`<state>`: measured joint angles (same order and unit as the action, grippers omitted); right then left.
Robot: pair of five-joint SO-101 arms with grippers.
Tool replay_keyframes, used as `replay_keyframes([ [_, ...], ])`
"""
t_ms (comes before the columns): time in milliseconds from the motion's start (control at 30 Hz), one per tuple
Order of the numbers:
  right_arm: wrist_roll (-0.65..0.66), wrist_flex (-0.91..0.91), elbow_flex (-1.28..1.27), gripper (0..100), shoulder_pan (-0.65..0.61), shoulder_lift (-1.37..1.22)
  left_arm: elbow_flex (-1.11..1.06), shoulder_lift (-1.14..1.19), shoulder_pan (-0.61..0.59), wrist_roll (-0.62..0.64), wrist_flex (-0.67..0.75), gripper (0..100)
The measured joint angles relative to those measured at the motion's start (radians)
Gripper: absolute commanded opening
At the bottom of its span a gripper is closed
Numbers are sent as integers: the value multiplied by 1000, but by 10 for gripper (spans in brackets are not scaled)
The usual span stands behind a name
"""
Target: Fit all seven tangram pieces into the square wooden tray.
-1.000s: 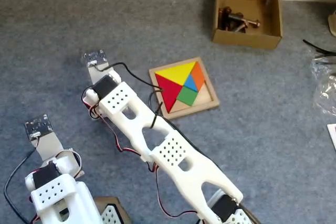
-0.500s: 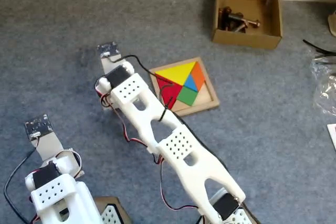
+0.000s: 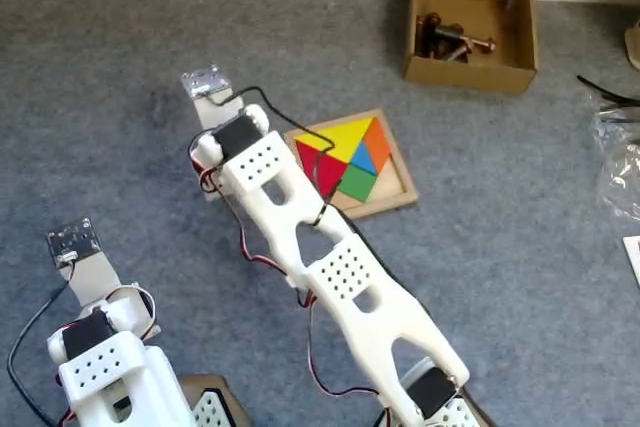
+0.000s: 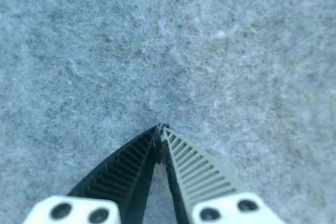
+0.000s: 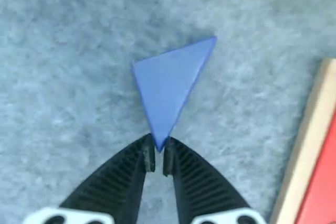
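Here the ribbed right gripper [image 5: 158,156] is at one corner of a flat blue triangle [image 5: 170,80]

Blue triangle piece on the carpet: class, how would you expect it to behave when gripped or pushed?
Probably stiff: the blue triangle piece shows straight edges and sharp corners. Lying flat, it should not roll or tip. With the right gripper at just one corner, it may well pivot, and the carpet likely drags on it.
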<state>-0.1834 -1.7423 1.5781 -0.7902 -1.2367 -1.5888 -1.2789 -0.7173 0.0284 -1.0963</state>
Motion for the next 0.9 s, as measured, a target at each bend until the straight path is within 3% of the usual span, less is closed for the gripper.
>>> replay_keyframes([
  [233,3,0,2,5,61,0,0,0,0,0,0,5],
  [900,51,-3,2,5,84,0,0,0,0,0,0,5],
])
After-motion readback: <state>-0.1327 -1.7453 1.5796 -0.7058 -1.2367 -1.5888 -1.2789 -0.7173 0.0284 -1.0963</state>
